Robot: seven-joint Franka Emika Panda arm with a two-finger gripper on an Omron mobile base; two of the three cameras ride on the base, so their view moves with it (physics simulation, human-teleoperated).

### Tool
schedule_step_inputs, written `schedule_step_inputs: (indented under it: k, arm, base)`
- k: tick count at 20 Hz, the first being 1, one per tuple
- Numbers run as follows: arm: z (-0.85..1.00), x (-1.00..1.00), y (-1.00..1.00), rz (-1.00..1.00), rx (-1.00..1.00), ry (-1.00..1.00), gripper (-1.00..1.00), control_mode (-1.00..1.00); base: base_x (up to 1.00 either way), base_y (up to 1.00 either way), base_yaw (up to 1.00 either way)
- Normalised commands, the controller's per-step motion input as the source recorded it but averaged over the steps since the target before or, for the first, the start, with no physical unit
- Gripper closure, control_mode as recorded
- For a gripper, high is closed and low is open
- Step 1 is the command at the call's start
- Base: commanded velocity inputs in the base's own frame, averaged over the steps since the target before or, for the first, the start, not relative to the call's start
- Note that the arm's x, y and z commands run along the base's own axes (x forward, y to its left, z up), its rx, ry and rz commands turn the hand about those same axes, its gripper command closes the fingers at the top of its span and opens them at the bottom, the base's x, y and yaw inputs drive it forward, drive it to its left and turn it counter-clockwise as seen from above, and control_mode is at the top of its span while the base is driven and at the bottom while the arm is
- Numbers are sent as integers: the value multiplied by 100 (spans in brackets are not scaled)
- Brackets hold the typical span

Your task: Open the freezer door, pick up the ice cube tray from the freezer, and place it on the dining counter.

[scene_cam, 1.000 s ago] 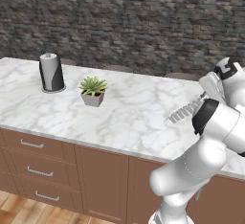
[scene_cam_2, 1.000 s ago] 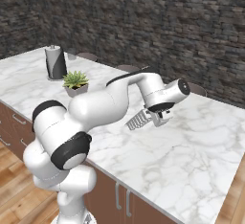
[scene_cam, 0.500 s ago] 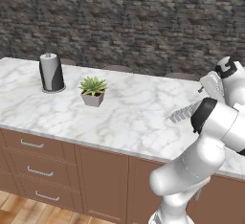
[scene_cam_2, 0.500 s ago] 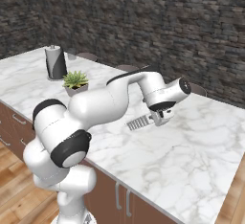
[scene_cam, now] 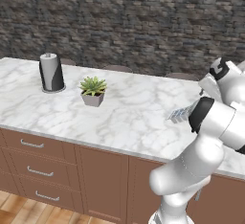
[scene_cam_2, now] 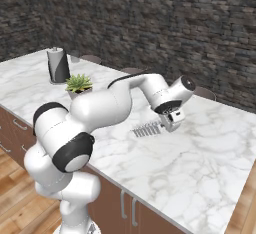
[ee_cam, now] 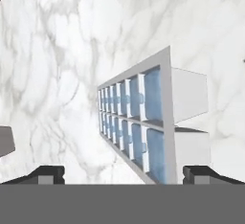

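— On the dining counter [scene_cam_2: 210, 153], past the little potted plant [scene_cam_2: 78, 84], do you see the ice cube tray [scene_cam_2: 148, 127]?

— Yes. It lies on the marble well to the right of the plant, as I stand behind the robot, and farther still from the paper towel roll [scene_cam_2: 58, 65] in its dark holder, which sits beyond the plant toward the far left end of the slab.

— And the claw?

— The gripper [scene_cam_2: 171, 122] hangs just over the end of the tray that points away from the plant. From the camera on the hand, the tray [ee_cam: 143, 122] fills the middle of the picture, its grid of pale blue pockets running away from the lens, and the two dark fingertips [ee_cam: 45, 173] stand far out at either side of the picture.

— So it has the tray pinched?

— No. The jaws are spread wide, one finger on each side of the tray's near end with clear marble showing only between the left finger and the tray. Nothing is gripped.

— Is the tray flat?

— From the right side it looks tilted, its end by the gripper still up off the counter. From the left side I catch only part of it [scene_cam: 181, 115], poking out from behind the robot's dark elbow, on the same side of the plant [scene_cam: 93, 91].

— Anything else near it?

— Only bare marble round the tray; the plant and the roll [scene_cam: 51, 72] are both well apart from it.
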Motion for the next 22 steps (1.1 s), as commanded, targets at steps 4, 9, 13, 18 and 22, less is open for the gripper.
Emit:
schedule_step_inputs:
  k: [4, 9, 13, 18, 22]
  arm:
    - [-40, 0, -1, 0, -22, 14, -100, -100]
    - [-42, -1, -10, 0, -14, 11, -100, -100]
    - [-19, 0, -3, 0, -7, 7, -100, -100]
    - [4, -9, -4, 0, -4, 1, -100, -100]
    - [5, -46, -9, 0, -12, 0, -100, -100]
  base:
    - [0, 0, 0]
    - [0, 0, 0]
    - [0, 0, 0]
    - [0, 0, 0]
    - [0, 0, 0]
